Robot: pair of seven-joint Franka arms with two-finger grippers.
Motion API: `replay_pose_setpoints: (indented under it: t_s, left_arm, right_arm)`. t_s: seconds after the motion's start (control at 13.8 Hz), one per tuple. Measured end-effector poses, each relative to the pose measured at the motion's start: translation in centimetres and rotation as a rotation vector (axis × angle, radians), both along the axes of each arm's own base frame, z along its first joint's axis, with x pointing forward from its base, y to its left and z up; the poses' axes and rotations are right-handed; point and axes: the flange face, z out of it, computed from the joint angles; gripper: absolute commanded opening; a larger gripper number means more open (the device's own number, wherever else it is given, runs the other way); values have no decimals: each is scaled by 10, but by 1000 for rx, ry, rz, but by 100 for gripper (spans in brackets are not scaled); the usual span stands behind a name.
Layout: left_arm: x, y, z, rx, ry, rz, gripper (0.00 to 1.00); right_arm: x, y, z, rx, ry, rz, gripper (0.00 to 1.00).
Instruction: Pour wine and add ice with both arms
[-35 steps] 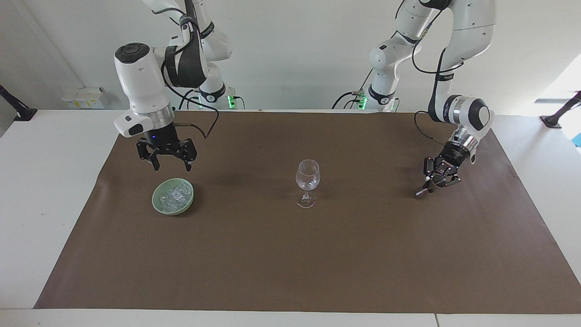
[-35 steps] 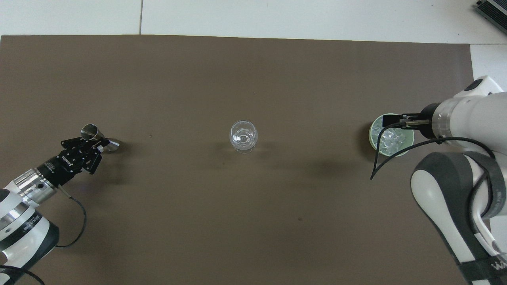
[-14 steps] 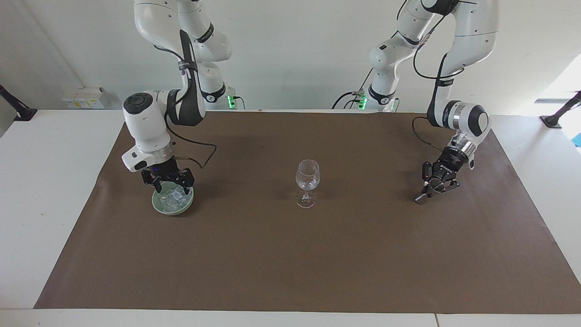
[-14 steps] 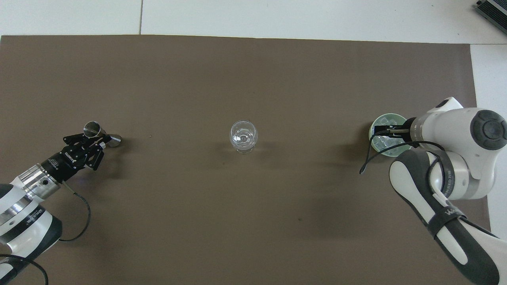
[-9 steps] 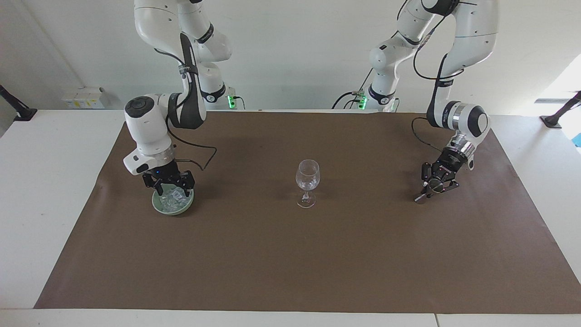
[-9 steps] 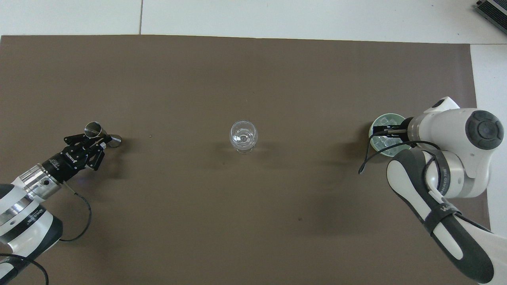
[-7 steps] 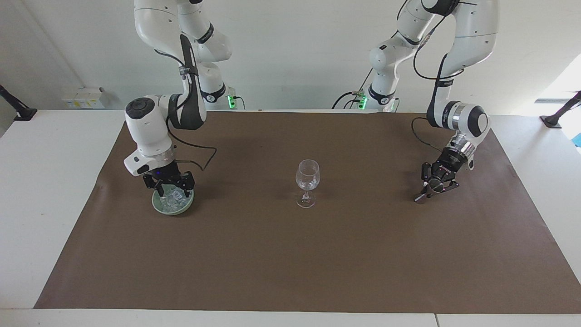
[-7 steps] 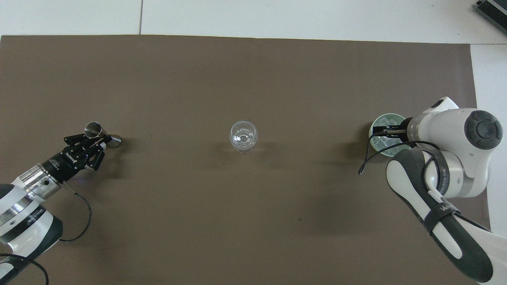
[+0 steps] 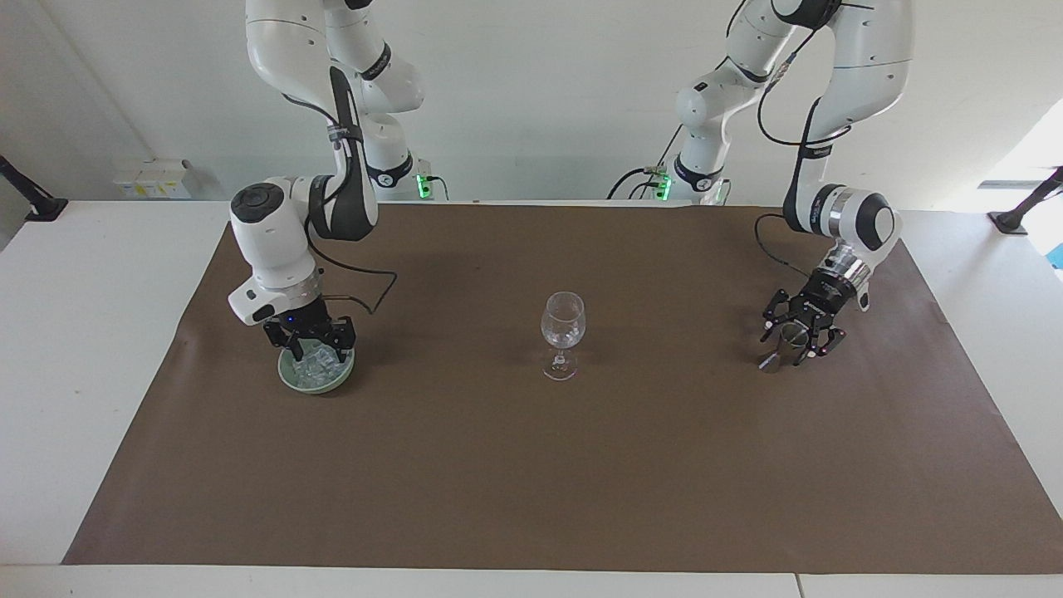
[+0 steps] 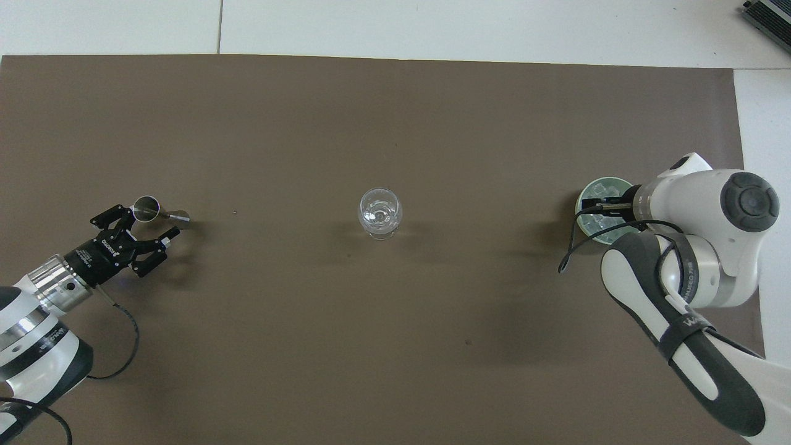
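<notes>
Your right gripper [image 9: 309,342] is lowered into a pale green bowl [image 9: 290,378] near the right arm's end of the table. The bowl holds the ice [image 9: 316,365], a heap of small clear chunks. You cannot tell whether the gripper is closed on a piece.

Your left gripper [image 9: 796,339] sits low over the mat near the left arm's end. Its pincer is spread wide around a small metal measuring cup [image 9: 787,334], which stands upright. Whether the cup touches the gripper is unclear.

The wine glass [image 9: 563,327] stands upright in the middle of the table, well apart from both grippers. It looks clear, with no coloured liquid showing.

By the look of things, the task is at an early stage. No ice has been lifted clear of the bowl. Carrying ice to the glass and any pouring remain to be done.

A brown mat [image 9: 531,482] covers most of a white table [image 9: 83,349]. A plain white wall rises where the two arms are mounted.
</notes>
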Motion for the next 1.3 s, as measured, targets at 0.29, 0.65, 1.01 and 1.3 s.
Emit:
replay_pose_setpoints:
  t_s: [0.29, 0.65, 1.01, 1.3]
  left_arm:
    - [2, 26, 11, 110, -18, -139, 100]
    - [10, 63, 45, 356, -42, -387, 100]
    - [30, 84, 111, 639, -83, -625, 100]
    - [46, 99, 165, 847, -97, -769, 100]
  right_arm:
    - [0, 0, 0, 0, -1, -1, 0]
    - [4, -1, 15, 0, 25, -2, 0]
    - [6, 7, 85, 8, 16, 2, 0]
    - [1, 30, 149, 40, -18, 13, 0]
